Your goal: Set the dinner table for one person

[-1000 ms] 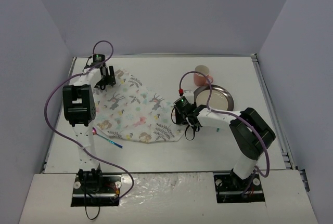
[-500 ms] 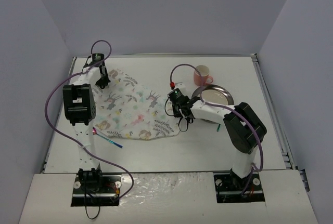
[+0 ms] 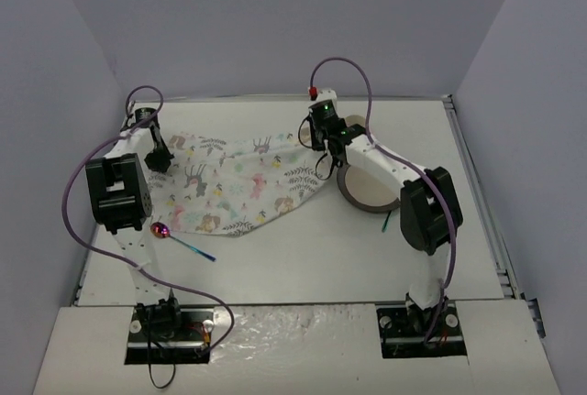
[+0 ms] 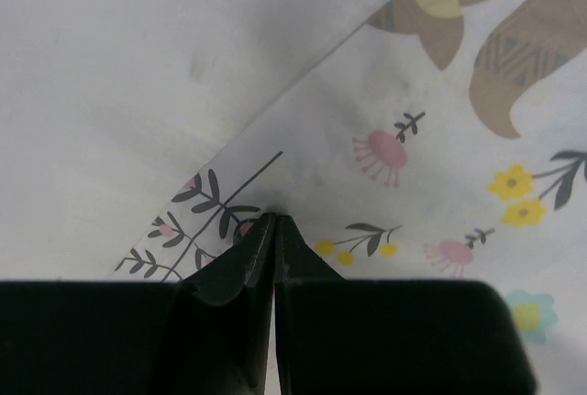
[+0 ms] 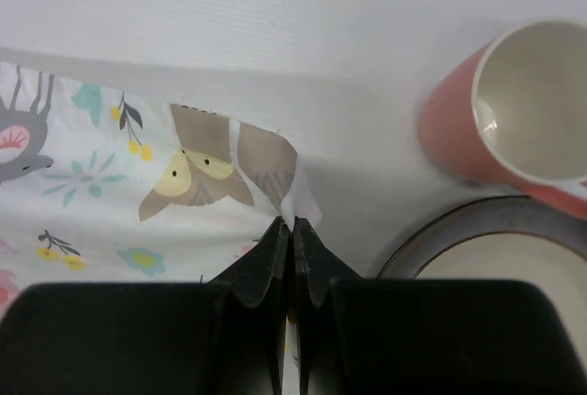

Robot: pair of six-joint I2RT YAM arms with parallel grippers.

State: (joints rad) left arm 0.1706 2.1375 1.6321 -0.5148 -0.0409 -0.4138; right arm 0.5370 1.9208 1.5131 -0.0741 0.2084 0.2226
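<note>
While it carries everything else in view, the white worktop (image 3: 303, 262) stretches flat from the arm bases at the near edge to the far wall, and most of its near half is bare. On its far left half a cloth (image 3: 234, 184) printed with animals and leaves spans between the two arms, its near edge drooping to a point toward the bases. The left tool (image 3: 158, 159) has its fingers pressed together on the cloth's left edge; in the left wrist view the tips meet over a leaf sprig. The right tool (image 3: 323, 141) is likewise clamped on the cloth's far right corner, which pokes up between the tips in the right wrist view, while a grey shadow runs along the cloth's edge on the worktop. Right of that corner a pink mug (image 5: 514, 111) stands upright, with a dark-rimmed plate (image 5: 495, 253) just beside it on the near side; whether they touch is unclear. A spoon (image 3: 183, 241) lies just beside the cloth's near left edge.
</note>
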